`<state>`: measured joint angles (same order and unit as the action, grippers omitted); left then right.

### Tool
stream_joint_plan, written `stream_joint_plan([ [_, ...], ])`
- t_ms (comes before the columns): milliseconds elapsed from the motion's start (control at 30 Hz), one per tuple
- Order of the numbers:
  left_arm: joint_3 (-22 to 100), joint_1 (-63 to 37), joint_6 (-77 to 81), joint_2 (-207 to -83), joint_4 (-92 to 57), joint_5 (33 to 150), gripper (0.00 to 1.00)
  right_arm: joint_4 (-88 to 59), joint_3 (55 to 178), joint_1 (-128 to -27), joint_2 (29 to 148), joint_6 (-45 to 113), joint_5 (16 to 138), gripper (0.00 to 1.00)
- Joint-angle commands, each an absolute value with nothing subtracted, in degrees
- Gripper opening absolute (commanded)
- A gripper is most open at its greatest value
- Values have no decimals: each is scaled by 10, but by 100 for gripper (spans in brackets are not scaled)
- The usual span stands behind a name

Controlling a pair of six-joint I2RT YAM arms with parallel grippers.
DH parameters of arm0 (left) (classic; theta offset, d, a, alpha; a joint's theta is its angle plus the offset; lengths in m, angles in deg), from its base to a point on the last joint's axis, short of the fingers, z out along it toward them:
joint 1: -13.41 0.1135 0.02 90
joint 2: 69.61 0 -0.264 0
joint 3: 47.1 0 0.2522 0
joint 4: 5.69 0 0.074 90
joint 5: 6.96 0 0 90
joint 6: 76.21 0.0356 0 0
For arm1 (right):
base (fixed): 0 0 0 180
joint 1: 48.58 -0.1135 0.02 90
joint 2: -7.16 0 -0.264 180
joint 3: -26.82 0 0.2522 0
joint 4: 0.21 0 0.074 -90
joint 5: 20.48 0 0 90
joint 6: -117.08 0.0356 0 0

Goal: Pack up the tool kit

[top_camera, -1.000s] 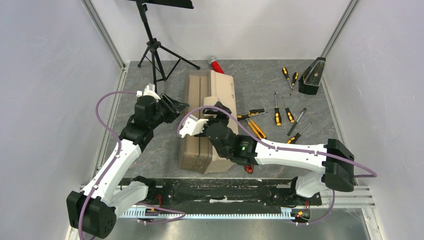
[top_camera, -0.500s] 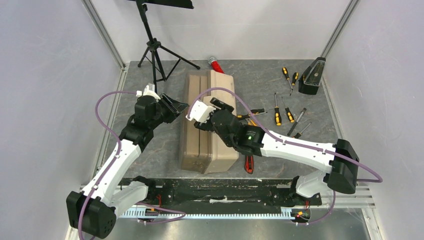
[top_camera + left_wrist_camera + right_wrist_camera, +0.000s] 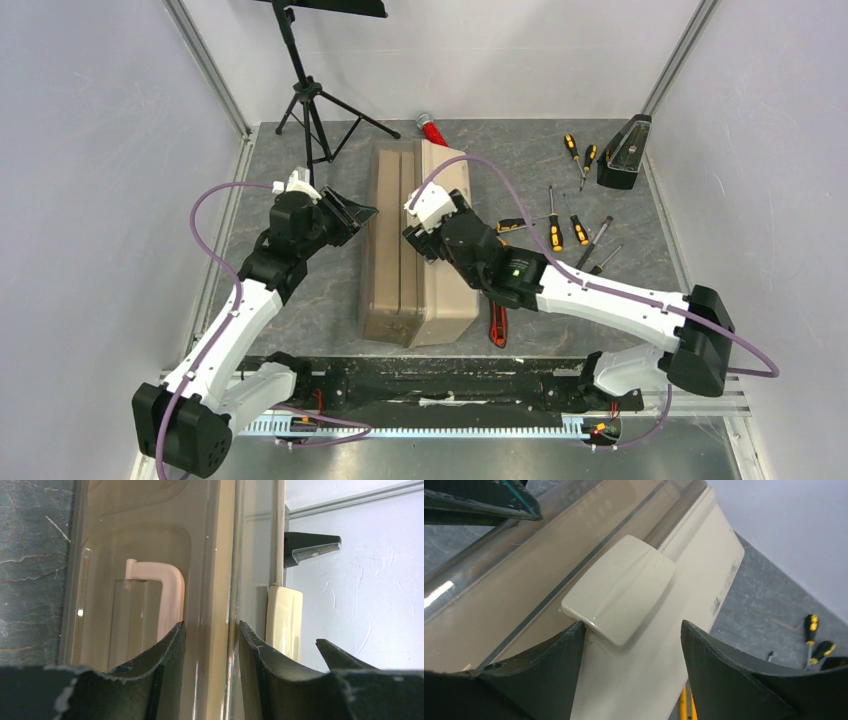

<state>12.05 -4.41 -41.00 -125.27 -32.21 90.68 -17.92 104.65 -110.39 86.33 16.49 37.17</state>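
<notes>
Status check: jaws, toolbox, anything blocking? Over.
Left gripper: jaws clamped on toolbox seam. Right gripper: jaws open, straddling cream latch. Toolbox closed; screwdrivers, red knife loose on table. Latch unobstructed.

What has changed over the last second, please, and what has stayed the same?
The right gripper turned nearly in place over the toolbox; its open jaws now straddle the cream latch, uncovering the red utility knife. The left gripper stays clamped on the toolbox's rim; the toolbox has not moved.
</notes>
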Motion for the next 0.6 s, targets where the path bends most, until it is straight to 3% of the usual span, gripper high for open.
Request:
stream_joint_plan([
  [0,127,-54,-388,-1248,-349,917,24,-102,1011,-1066,810,256,349,72],
  [167,127,-54,-388,-1246,-350,917,24,-106,987,-1046,795,330,367,72],
  [300,127,-54,-387,-1246,-352,916,24,-106,988,-1042,791,296,416,75],
  [567,132,-56,-393,-1251,-346,922,24,-203,1091,-1042,826,281,481,71],
])
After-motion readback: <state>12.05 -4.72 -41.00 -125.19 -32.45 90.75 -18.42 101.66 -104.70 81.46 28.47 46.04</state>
